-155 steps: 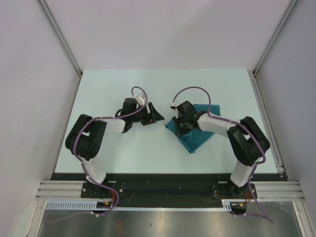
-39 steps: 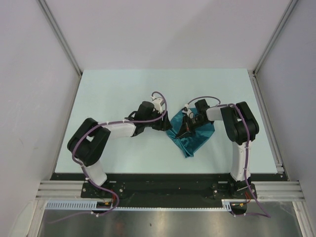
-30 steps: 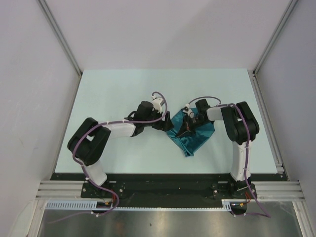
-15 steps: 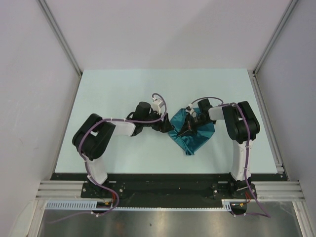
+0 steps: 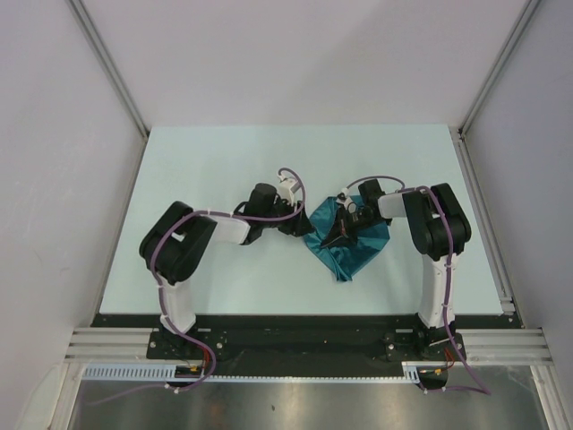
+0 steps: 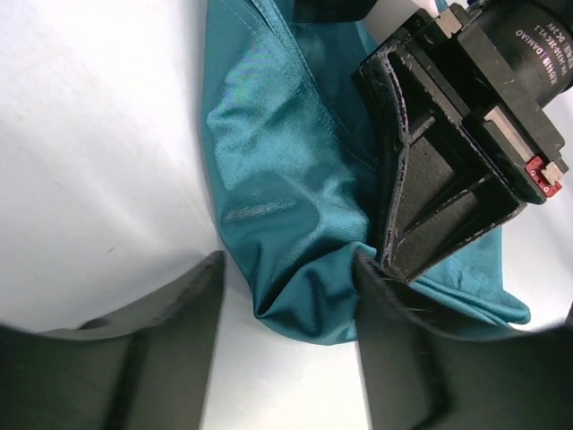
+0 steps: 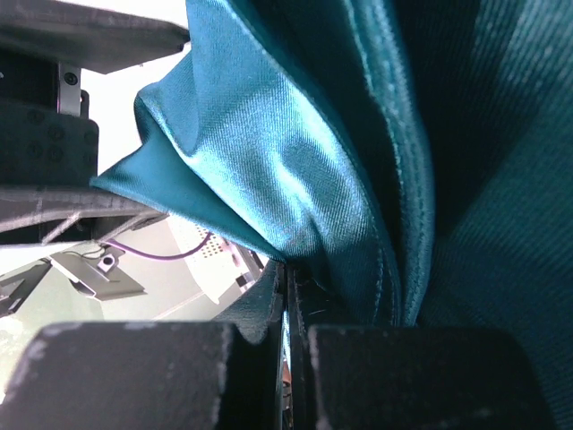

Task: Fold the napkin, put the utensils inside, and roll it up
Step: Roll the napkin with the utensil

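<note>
The right end effector [image 7: 288, 276] is clenched on a raised fold of the napkin [image 6: 269, 170]. The left end effector [image 6: 286, 267] stands released, its jaws apart, with the napkin's left corner between them.

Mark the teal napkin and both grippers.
teal shiny fabric napkin [image 5: 352, 254], top view, its near folded part
left gripper [image 6: 286, 269], left wrist view, gap between open fingers
right gripper [image 7: 288, 285], right wrist view, closed fingertip seam

left pincer [image 5: 299, 229] moved to napkin [image 5: 351, 256] edge, napkin bunched up

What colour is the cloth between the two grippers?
Teal, with a slight sheen. The napkin shows best in the left wrist view.
</note>
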